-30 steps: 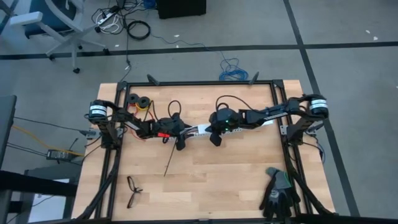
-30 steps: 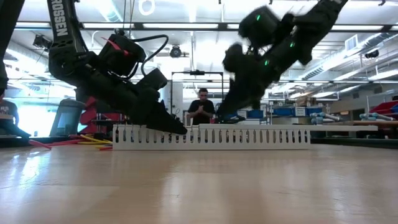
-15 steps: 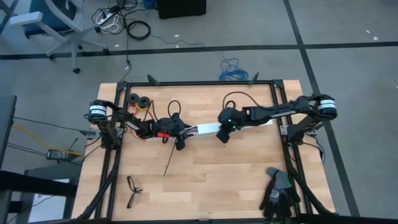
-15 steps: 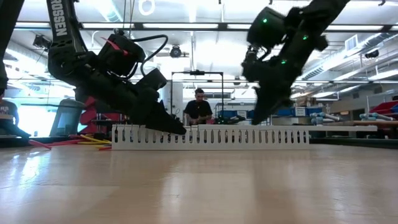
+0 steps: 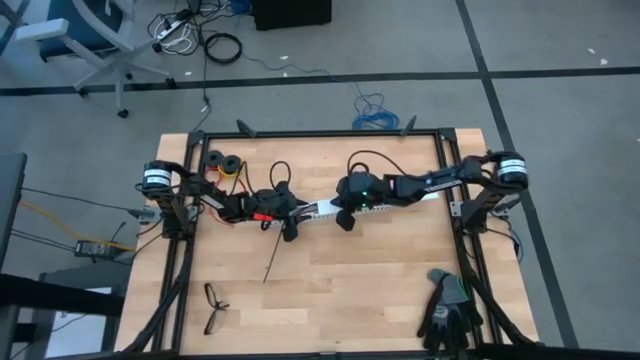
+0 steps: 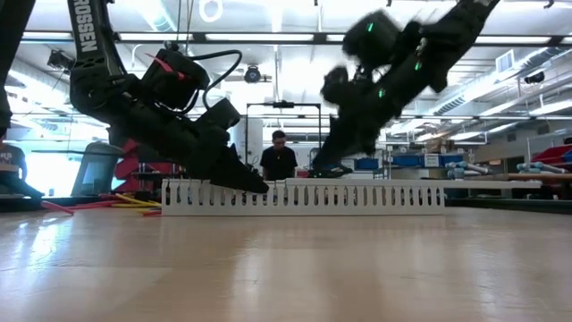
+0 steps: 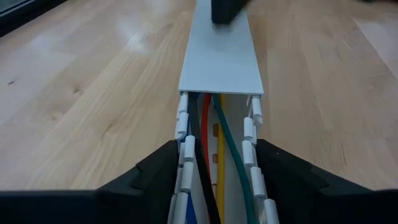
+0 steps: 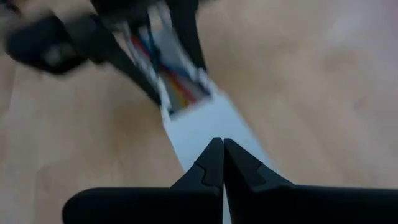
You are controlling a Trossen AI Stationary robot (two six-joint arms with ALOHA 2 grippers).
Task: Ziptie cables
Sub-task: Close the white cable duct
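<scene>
Left hand [image 7: 214, 180] straddles the cable-filled slotted strip [image 7: 221, 59]; right hand [image 8: 217, 163], pressed together, moves just above its cover.

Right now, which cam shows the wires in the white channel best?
Left wrist: the wires lie lengthwise in the open channel. Right wrist shows them blurred; high and low views show only the channel.
</scene>
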